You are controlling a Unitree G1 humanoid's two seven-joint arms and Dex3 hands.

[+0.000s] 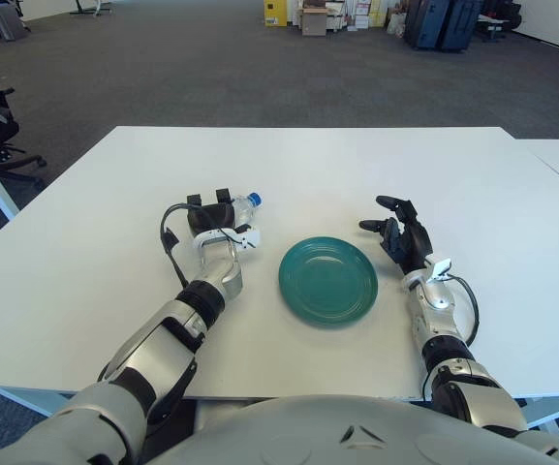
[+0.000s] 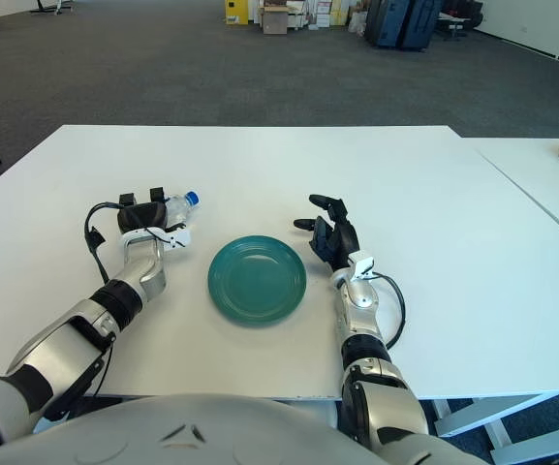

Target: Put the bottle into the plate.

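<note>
Fingers (image 1: 223, 198) curled round bottle (image 1: 240, 206) (lying, cap up-right), left of plate (image 1: 327, 279)

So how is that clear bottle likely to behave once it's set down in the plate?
The bottle, lying tilted in the left hand, looks like thin clear plastic, so probably light and slightly squashy. Being round, it may roll if laid sideways on the green plate, though the raised rim could stop it. The right hand shows right of the plate.
</note>
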